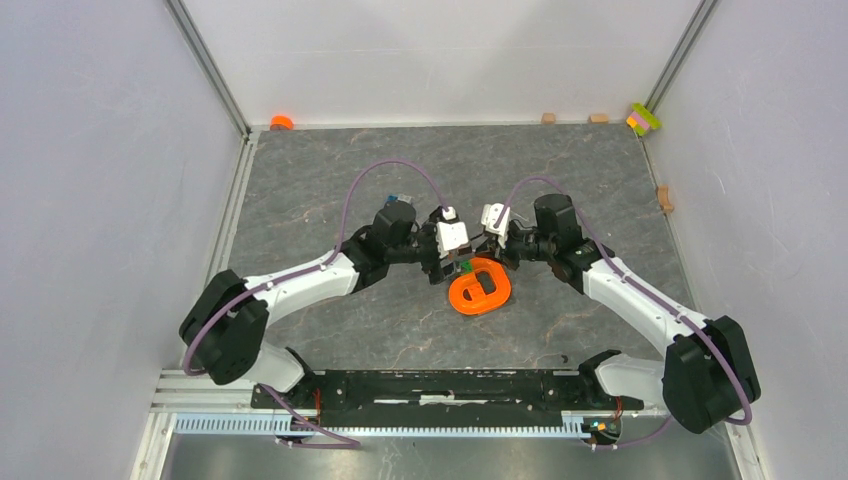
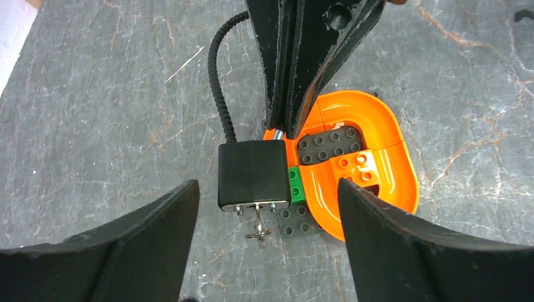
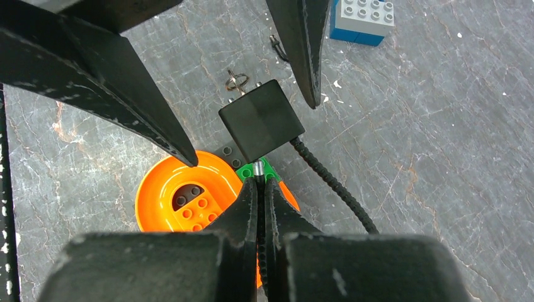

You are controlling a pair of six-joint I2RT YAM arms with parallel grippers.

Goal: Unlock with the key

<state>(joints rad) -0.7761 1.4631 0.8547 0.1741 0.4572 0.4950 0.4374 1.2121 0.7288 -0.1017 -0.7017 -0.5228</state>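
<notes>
two grippers meet over the middle of the grey table point(image 2: 94, 94), nose to nose across a small black lock point(image 2: 254, 173). the left gripper point(image 2: 267, 187) stands wide open, one finger on each side of the lock body, and neither finger touches it. the key point(image 2: 258, 225) is in the gap between those fingers. it sticks out of the lock's end face, between two small silver studs. only a thin silvery stem and a small wire loop at its outer end show, and the colour of its head cannot be told.

the right gripper point(image 3: 258, 185) is closed, its fingertips pressed together at a small silver stub on the opposite end of the lock, where the ribbed black cable point(image 2: 217, 82) leaves the body. whether it truly pinches that stub cannot be told.

the lock is in the air, well above the edge of an orange ring-shaped piece point(image 2: 393, 157) and a green brick point(image 2: 295, 185). dark studded bricks point(image 2: 327, 146) lie inside the ring. a blue and grey brick point(image 3: 364, 19) rests on the table well apart from the lock.
</notes>
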